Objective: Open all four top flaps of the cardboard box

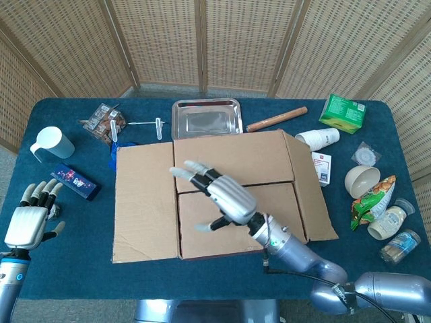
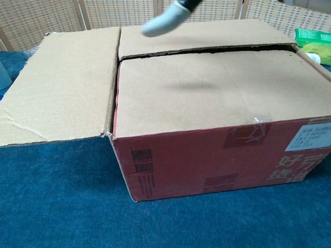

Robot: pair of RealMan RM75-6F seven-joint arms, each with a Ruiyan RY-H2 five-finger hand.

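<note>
right hand (image 1: 225, 196) hovers over cardboard box (image 1: 236, 195), fingers spread.

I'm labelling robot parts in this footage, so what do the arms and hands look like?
Both arms are glossy silver-grey metal. The right hand has a silver shell, black joints and pale fingers, with a green light and thin black cable at the wrist. The left hand looks alike, with a blue-ringed wrist.
</note>
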